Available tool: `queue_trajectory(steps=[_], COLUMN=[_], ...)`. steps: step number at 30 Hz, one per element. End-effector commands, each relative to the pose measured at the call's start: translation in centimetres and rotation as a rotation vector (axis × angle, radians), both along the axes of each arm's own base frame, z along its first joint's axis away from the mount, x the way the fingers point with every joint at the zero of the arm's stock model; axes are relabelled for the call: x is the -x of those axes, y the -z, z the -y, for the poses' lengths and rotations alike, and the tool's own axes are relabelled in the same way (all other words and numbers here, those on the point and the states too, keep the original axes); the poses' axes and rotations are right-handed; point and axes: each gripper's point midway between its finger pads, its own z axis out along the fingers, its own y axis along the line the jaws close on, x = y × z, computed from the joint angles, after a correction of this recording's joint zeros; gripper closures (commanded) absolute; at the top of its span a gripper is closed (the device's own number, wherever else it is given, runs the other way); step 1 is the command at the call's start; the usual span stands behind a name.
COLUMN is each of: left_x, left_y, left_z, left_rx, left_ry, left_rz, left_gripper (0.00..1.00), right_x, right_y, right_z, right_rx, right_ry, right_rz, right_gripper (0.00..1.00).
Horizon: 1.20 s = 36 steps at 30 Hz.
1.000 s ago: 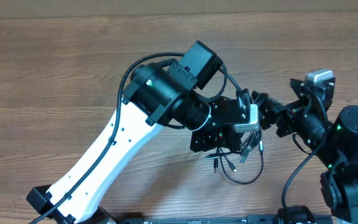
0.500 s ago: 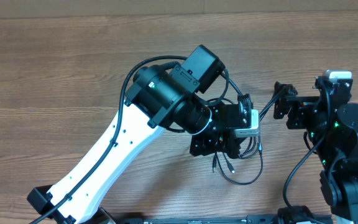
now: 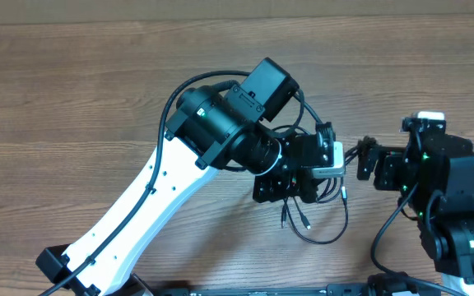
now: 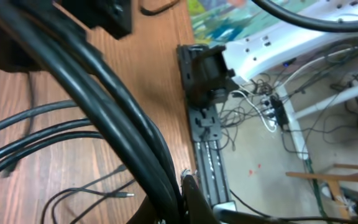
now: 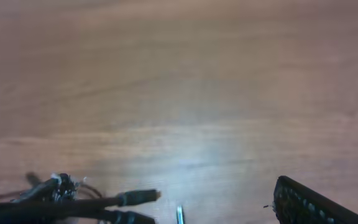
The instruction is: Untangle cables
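The right gripper (image 3: pixel 364 163) has swung back in beside the cables (image 3: pixel 329 194) since a moment ago; they lie bundled on the table (image 3: pixel 72 99) beneath the left gripper (image 3: pixel 299 185), one loop trailing toward the near edge; the left gripper holds some of them, the right is open and empty; best pin the knot, draw one strand slowly.

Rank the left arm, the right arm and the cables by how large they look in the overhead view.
1. the left arm: largest by far, reaching across much of the picture.
2. the right arm: clearly smaller, partly cut off at the frame edge.
3. the cables: smallest, a thin loop showing below the left arm's wrist.
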Motion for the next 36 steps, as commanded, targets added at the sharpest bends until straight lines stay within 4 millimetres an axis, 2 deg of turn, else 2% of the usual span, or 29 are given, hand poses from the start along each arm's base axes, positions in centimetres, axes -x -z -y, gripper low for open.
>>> queue_trajectory(steps=[1,5,10,17,21,22,27,30,31,36], left_x=[-0.8,-2.7,-6.8,-11.1,-13.5,-14.4,-16.2,-17.0,-17.4,-18.3], left_y=[-0.7,-0.8,-0.9,-0.6,-0.4,-0.5,-0.6,-0.5,-0.3,-0.1], left_z=[0.0,0.6,0.8,-1.0,-2.9,-4.0,-5.8,-7.0,-7.8,-9.6], left_rx=[-0.009,-0.022,-0.055,-0.118,-0.150,-0.151,-0.080,-0.018,0.015,0.136], left_ry=[-0.078,-0.200,-0.460,-0.808,-1.044,-1.170,-1.483,-1.705,-1.827,-2.124], left_rz=[0.023,0.027,0.062,0.083,0.093,0.066,-0.162,-0.378,-0.503,-0.847], left_gripper=[0.96,0.96,0.96,0.96,0.96,0.96,0.96,0.96,0.96,0.96], right_x=[0.5,1.2,1.9,2.4,2.5,2.5,2.7,2.6,2.7,2.8], right_y=[0.5,1.4,1.9,2.1,2.2,2.2,2.4,2.3,2.4,2.5], right_z=[0.5,-0.2,-1.4,-2.3,-2.4,-2.4,-2.4,-2.4,-2.4,-2.4], right_rx=[-0.002,-0.026,-0.075,-0.110,-0.115,-0.115,-0.114,-0.115,-0.115,-0.114], right_ry=[0.030,-0.002,-0.054,-0.089,-0.095,-0.095,-0.094,-0.094,-0.094,-0.093], right_rz=[-0.040,-0.090,-0.130,-0.148,-0.156,-0.157,-0.164,-0.164,-0.165,-0.174], right_gripper=[0.00,0.00,0.00,0.00,0.00,0.00,0.00,0.00,0.00,0.00])
